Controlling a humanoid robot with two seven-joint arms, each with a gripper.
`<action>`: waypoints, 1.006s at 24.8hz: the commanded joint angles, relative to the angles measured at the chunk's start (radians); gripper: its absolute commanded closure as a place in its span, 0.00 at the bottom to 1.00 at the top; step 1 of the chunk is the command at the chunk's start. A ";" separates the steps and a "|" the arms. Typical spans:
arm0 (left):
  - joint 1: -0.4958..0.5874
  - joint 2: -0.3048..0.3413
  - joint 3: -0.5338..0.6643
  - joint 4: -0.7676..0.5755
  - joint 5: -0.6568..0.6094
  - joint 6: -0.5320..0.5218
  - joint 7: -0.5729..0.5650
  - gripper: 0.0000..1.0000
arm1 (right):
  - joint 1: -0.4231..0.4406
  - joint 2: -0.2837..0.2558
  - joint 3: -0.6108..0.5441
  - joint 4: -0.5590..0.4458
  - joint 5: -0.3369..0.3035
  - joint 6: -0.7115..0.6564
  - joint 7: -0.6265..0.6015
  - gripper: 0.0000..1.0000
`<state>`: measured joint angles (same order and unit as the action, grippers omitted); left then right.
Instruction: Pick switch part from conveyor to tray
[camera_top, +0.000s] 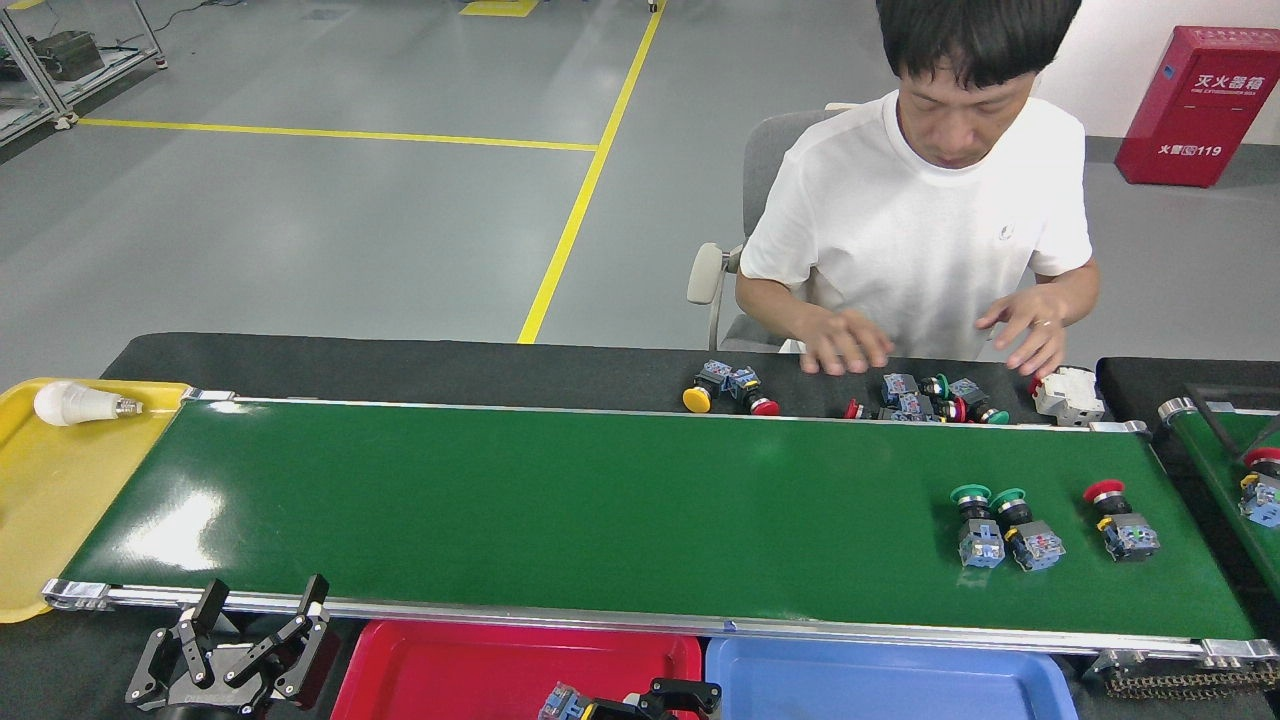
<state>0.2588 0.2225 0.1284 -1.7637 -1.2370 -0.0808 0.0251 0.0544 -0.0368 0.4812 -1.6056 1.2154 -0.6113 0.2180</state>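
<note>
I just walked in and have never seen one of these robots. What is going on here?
The robot is sorting switch parts off the green conveyor. Its right gripper is low over the red tray with a switch part at its tip. Three more switch parts lie on the belt's right end. The left gripper waits open. A person's hands hover over spare parts across the belt.
</note>
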 joint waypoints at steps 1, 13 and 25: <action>-0.004 0.008 0.022 -0.013 -0.002 -0.004 0.012 0.00 | -0.008 0.006 -0.001 -0.010 -0.005 0.021 -0.005 0.01; 0.017 -0.006 0.028 -0.011 -0.006 -0.048 0.009 0.00 | -0.016 0.041 -0.251 -0.096 -0.010 0.320 -0.089 0.00; 0.034 -0.018 0.089 -0.013 -0.004 -0.050 0.016 0.00 | 0.110 -0.118 -0.405 -0.116 -0.011 0.690 -0.223 0.00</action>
<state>0.2947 0.2037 0.2099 -1.7637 -1.2393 -0.1282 0.0313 0.1675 -0.1497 0.0934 -1.7033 1.2074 0.0859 0.0139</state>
